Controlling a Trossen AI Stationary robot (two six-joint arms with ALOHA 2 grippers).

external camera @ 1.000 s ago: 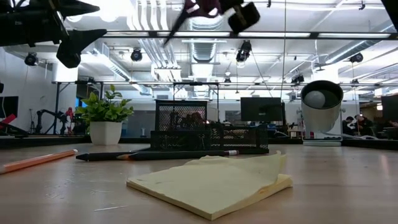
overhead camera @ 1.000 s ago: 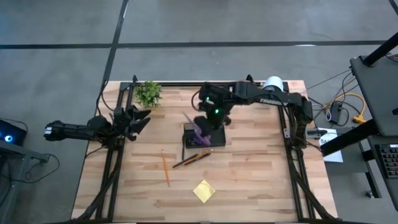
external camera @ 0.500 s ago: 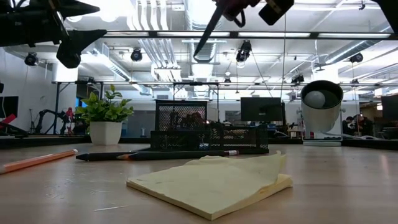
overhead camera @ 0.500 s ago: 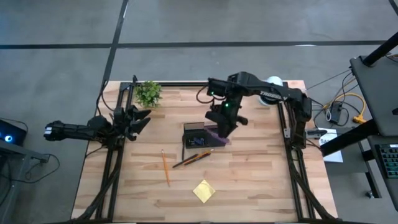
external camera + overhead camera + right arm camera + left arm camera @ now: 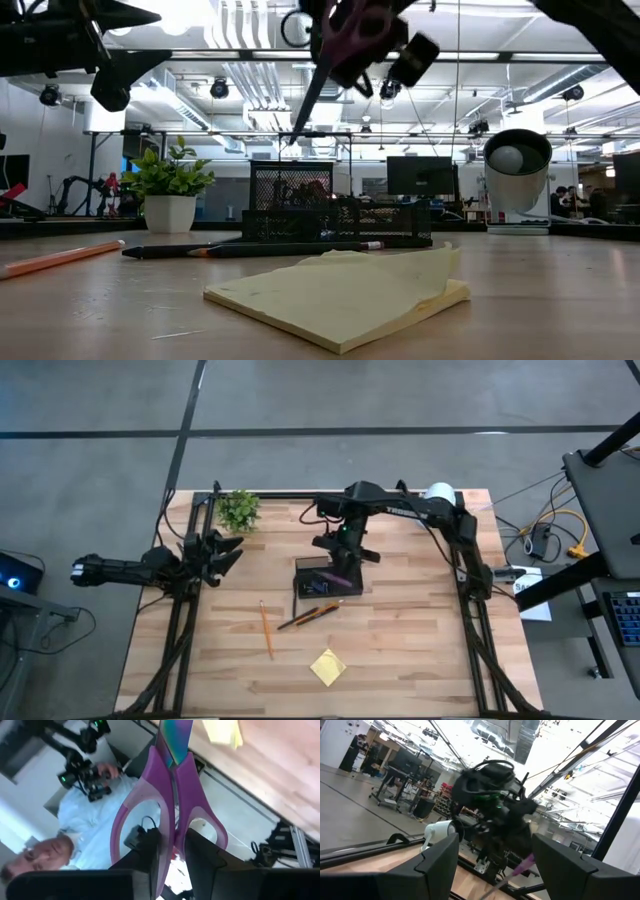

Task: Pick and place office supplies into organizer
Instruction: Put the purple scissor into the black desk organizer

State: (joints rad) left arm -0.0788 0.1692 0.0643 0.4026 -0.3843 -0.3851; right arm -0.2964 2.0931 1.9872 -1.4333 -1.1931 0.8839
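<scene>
- Nearest the low camera, the yellow sticky-note pad (image 5: 345, 298) lay flat on the table (image 5: 400, 650), its top sheets curled up.
- Just behind the pad a dark pen (image 5: 260, 249) lay on the wood, and off to one side an orange pencil (image 5: 55, 261) lay by itself.
- Farther back stood the organizer (image 5: 325, 578), a black mesh tray with its taller pen compartment at one end; red and dark items showed through the mesh, too small to name.
- Above the organizer, the right gripper (image 5: 343, 552) pinched the purple-handled scissors (image 5: 340, 45) in a narrow grip, with the blades pointing down at a tilt, clear of the tray.
- The right wrist view showed the dark fingers (image 5: 150, 852) clamped on the scissors between the two purple handle loops.
- The left gripper (image 5: 222, 553) waited over the table's left edge, well apart from the supplies, its jaws spread wide and empty.
- At the far edge stood a small green plant (image 5: 239, 510) and a round white-and-black device (image 5: 437, 493).
- A person in a light shirt (image 5: 95, 815) showed beyond the table.
</scene>
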